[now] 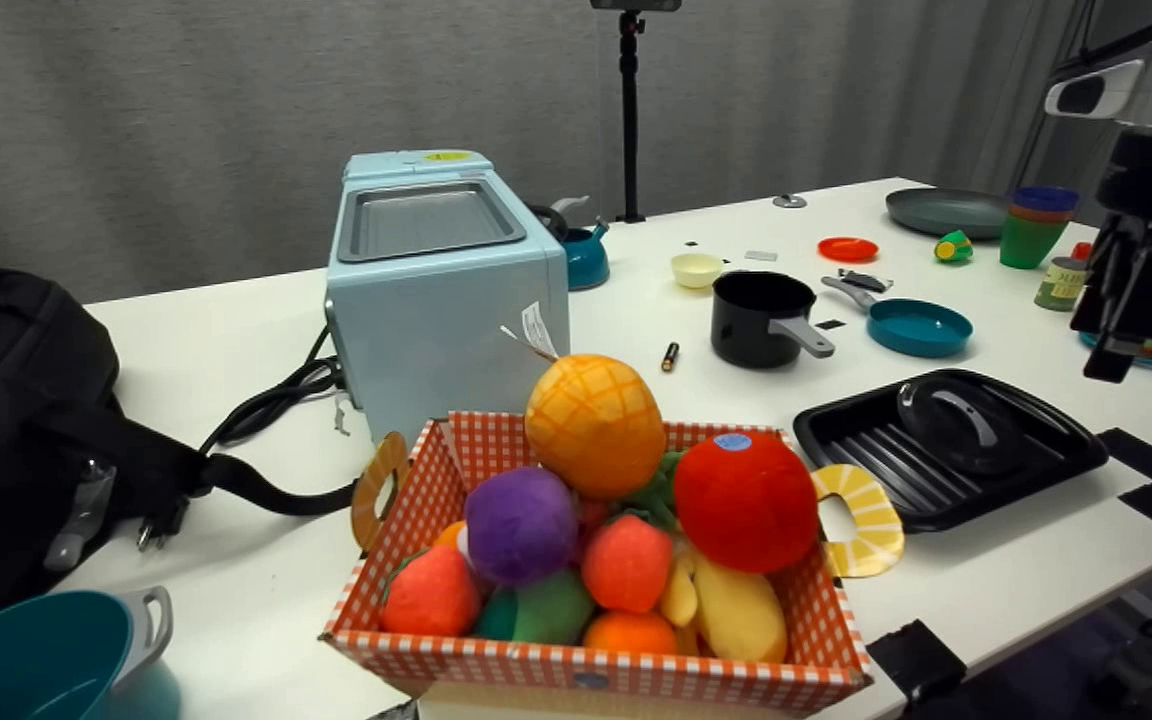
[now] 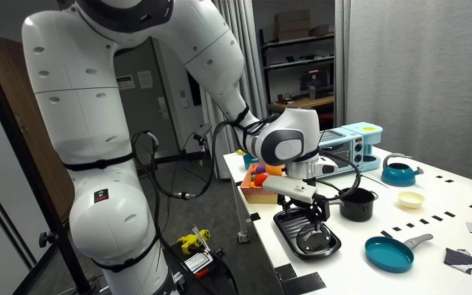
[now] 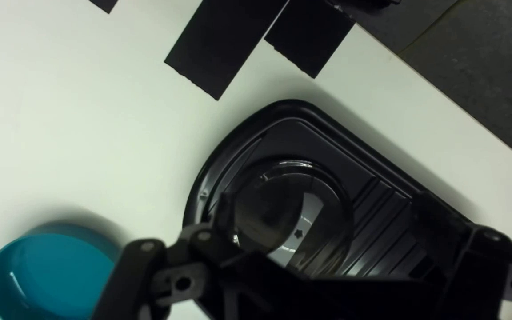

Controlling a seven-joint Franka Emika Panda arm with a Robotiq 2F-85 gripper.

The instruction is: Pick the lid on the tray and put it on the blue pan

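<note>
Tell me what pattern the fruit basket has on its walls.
The basket has red-and-white checked walls, showing best in an exterior view.

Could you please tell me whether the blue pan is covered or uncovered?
Uncovered: the bare inside of the blue pan shows in both exterior views, while the lid lies in the tray.

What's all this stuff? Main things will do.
tray: one, black, on white table
lid: one, dark, in tray
pan: one, teal, near tray
basket: one, red-checked, near tray
toy fruit: several, mixed, in basket
oven: one, pale blue, near basket
saucepan: one, black, between oven and pan
kettle: one, teal, near oven
bowl: one, cream, near kettle
bag: one, black, near oven
pot: one, teal, near bag
tool: one, black, above tray
arm: one, white, over table
</note>
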